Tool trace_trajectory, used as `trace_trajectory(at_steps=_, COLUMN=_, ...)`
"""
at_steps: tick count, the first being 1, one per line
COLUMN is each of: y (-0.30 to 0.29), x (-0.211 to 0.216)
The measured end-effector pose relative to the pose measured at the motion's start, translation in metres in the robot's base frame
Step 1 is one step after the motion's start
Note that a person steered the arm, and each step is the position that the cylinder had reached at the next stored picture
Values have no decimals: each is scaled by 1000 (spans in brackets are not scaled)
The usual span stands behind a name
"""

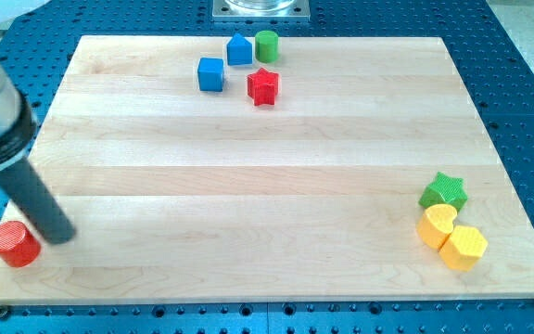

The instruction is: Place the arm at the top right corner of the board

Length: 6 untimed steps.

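Your rod enters from the view's left, and my tip rests near the bottom left corner of the tabletop, just beside a red cylinder to its left; whether they touch cannot be told. The tool is a plain rod with no jaws, so nothing is held apart, together or clamped. The top right corner of the board lies well apart from my tip, diagonally across.

Near the view's top you have a blue cube, a blue block, a green cylinder and a red star. At the bottom right sit a green star, a yellow heart and a yellow hexagonal block, closely grouped.
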<state>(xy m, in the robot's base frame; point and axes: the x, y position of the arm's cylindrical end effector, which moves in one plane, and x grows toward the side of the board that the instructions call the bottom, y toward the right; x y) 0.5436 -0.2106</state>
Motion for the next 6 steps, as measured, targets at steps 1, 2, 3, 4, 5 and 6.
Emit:
trace_trajectory(at_steps=1, y=97, x=-78)
trace_trajectory(at_steps=2, y=211, x=-155)
trace_trajectory(at_steps=3, y=320, x=-223)
trace_trajectory(at_steps=4, y=409, x=-289)
trace_trajectory(at_steps=5, y=468, x=-335)
trace_trajectory(at_steps=6, y=460, x=-326)
